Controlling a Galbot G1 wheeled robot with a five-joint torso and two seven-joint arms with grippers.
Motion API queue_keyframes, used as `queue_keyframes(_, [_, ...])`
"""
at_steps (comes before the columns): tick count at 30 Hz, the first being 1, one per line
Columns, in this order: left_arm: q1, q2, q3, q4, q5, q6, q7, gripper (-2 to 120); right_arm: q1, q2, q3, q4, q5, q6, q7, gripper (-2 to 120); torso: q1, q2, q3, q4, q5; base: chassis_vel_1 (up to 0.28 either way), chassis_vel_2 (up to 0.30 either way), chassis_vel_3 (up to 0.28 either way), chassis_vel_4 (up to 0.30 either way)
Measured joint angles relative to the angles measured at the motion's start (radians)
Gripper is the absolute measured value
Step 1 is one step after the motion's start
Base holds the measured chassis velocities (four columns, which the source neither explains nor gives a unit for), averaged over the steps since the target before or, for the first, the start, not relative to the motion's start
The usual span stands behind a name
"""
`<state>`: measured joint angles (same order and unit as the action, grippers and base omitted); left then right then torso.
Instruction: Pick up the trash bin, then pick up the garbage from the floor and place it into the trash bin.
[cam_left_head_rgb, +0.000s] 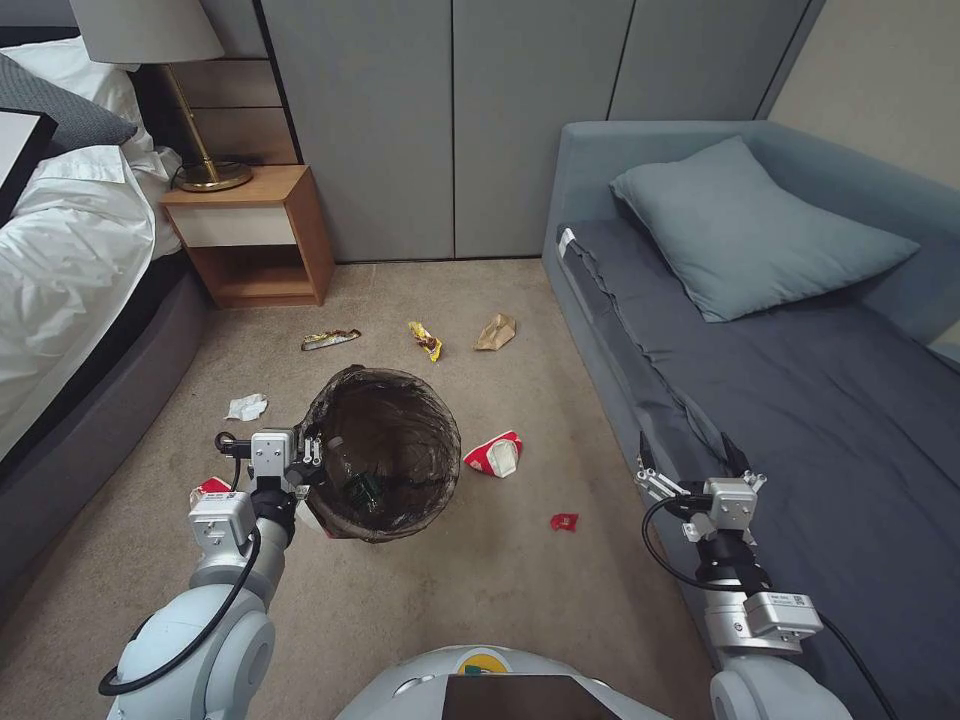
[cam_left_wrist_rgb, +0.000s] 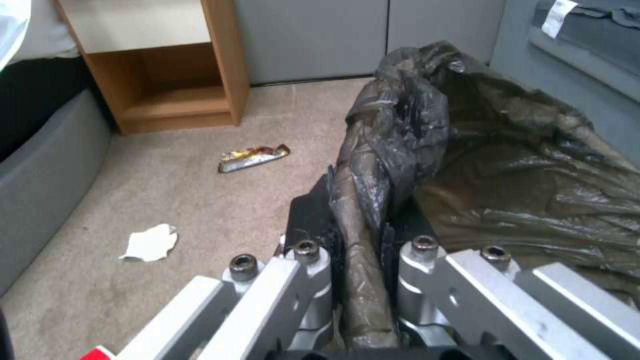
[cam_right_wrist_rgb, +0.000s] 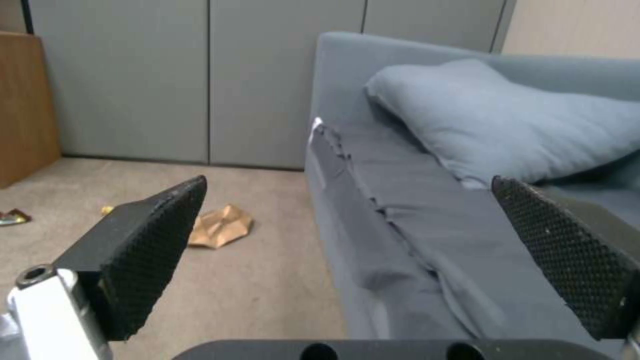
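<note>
Head view shows the left gripper (cam_left_head_rgb: 312, 452) clamped on the liner-covered rim of the small round white bin with dark plastic bag (cam_left_head_rgb: 385, 452), held over the carpet. The right gripper (cam_left_head_rgb: 690, 457), fingers apart and empty, hangs at the blue sofa's (cam_left_head_rgb: 800, 420) front edge; the crushed red-white paper cup (cam_left_head_rgb: 494, 455) lies between them, to its left and beside the bin.

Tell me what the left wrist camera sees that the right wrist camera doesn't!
Left wrist view alone: the left gripper shut on the trash bin at its bag-covered rim, a crumpled white tissue and the wooden nightstand.

Right wrist view alone: the right gripper open and empty over the sofa, the blue pillow and the brown paper bag.

Both share: the beige carpet and grey wall panels.
</note>
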<state>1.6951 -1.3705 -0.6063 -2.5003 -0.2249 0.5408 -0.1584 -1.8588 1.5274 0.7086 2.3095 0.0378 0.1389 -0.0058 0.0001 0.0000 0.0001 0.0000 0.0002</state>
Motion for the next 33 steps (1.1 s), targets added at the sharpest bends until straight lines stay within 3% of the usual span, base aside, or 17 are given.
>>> queue_keyframes(10, [0.015,0.001,0.003,0.000,-0.023,0.014,-0.001,7,0.092,-0.039,-0.021,-0.061,0.086,-0.226,-0.067,100,0.000,0.000,0.000,0.0001,-0.0001,-0.003,0.006,0.006,-0.002])
queue_keyframes(14, [0.019,0.001,0.001,0.000,-0.030,0.020,-0.001,7,0.130,-0.064,-0.044,-0.093,0.103,-0.272,-0.068,100,0.000,0.000,0.000,0.0001,-0.0001,0.000,0.000,0.000,0.000])
queue_keyframes(33, [0.032,0.005,-0.005,0.000,-0.070,0.039,-0.011,7,0.253,-0.124,-0.175,-0.310,0.137,-0.379,-0.041,100,0.000,0.000,0.000,-0.0001,-0.0002,0.000,0.000,0.000,0.000])
